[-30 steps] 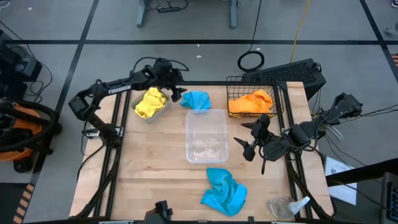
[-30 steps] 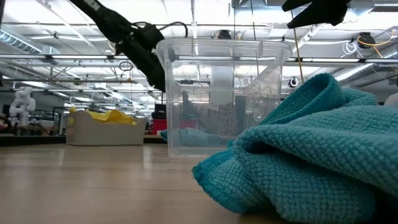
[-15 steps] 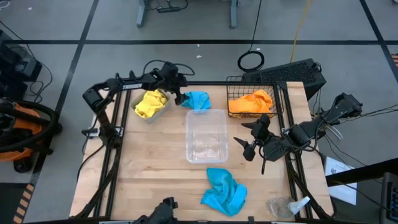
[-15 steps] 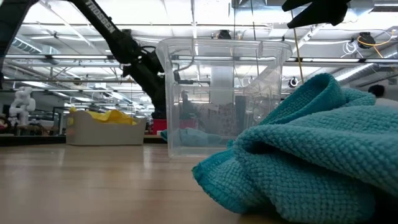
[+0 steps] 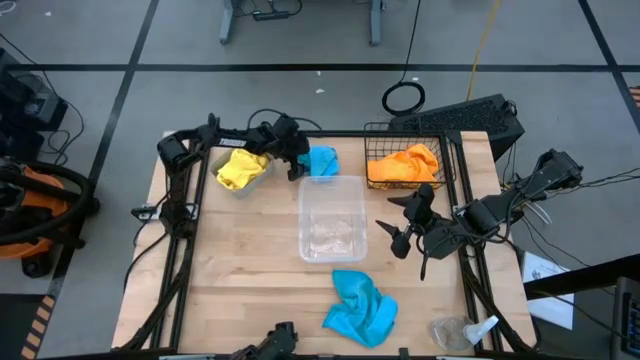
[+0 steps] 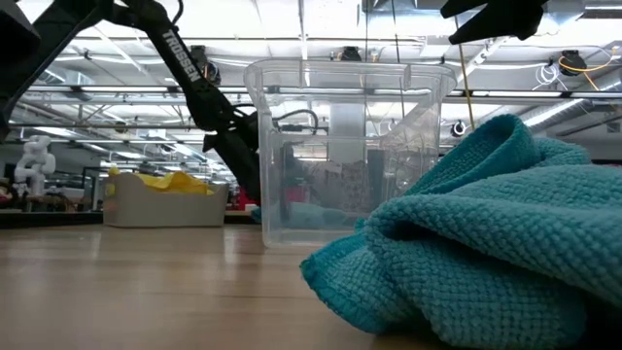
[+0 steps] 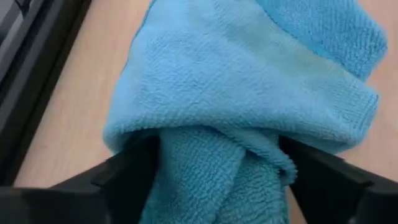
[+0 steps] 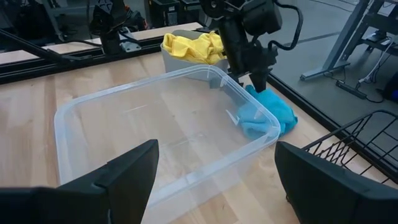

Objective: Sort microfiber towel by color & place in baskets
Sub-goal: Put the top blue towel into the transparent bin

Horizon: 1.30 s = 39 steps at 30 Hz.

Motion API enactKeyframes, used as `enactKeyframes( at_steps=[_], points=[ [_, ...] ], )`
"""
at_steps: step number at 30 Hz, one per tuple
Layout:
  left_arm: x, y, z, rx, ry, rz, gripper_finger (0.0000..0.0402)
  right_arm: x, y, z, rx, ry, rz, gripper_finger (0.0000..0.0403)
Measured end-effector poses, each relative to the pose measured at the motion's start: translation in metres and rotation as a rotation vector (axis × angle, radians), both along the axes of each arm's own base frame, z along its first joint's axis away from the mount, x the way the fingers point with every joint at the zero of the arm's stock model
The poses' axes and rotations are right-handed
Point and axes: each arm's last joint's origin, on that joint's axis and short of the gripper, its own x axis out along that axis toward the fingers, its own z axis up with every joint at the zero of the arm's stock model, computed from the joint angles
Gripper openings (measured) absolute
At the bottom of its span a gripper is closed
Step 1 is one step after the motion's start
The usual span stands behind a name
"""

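Yellow towels (image 5: 240,167) are lying in the grey bin (image 5: 262,178) and orange ones (image 5: 405,162) in the wire-mesh basket (image 5: 447,160), upper frame; the clear tub (image 5: 332,218) is sitting empty. I am straddling one blue towel (image 5: 322,160) above the tub with my left fingers (image 5: 297,166) apart, while the other blue towel (image 5: 360,308) is waiting at lower centre and my right fingers (image 5: 403,222) are hanging apart beside the tub.

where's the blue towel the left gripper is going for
In the high view the crumpled sky-blue microfiber towel lies at the table's far edge, between the grey metal bin and the black wire-mesh basket, with the open left gripper straddling it.

Two blue towels show: one (image 5: 323,161) beside the clear tub (image 5: 333,219), one (image 5: 360,306) apart. Three baskets: tub, grey bin (image 5: 262,177) holding yellow cloth (image 5: 240,166), wire basket (image 5: 448,163) holding orange cloth (image 5: 405,162).
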Motion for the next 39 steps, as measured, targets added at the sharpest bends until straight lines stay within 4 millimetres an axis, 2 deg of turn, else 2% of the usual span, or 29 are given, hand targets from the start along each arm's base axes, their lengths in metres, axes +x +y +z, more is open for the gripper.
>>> enactKeyframes(
  at_steps=[4,11,12,16,19,27,34,39],
  points=[
    [0.002,-0.004,0.001,0.022,0.022,-0.027,0.0252,0.0,0.0,0.0,0.0,0.0,0.0,0.0313],
    [0.005,-0.005,0.003,0.058,0.052,-0.008,0.0045,0.0,0.0,0.0,0.0,0.0,0.001,0.0313],
    [0.005,-0.004,0.004,0.057,0.051,-0.006,0.0027,0.0,0.0,0.0,0.0,0.0,0.001,0.0313],
    [0.005,-0.004,0.011,0.048,0.054,0.011,0.0027,0.0,0.0,0.0,0.001,0.0,0.0,0.0313],
    [0.003,-0.005,0.023,0.067,0.037,0.017,0.0027,0.0,0.0,0.0,0.001,0.0,0.0,0.0313],
    [-0.011,-0.019,0.079,0.085,-0.02,0.038,0.0018,0.0,0.0,0.0,0.006,-0.001,0.0,0.0313],
    [-0.021,-0.049,0.134,0.118,-0.129,0.029,0.0018,0.003,0.002,-0.002,0.004,0.005,0.001,0.0313],
    [-0.02,-0.085,0.166,0.167,-0.222,-0.062,0.0018,0.009,0.005,-0.004,-0.01,-0.003,0.009,0.0313]
  ],
)
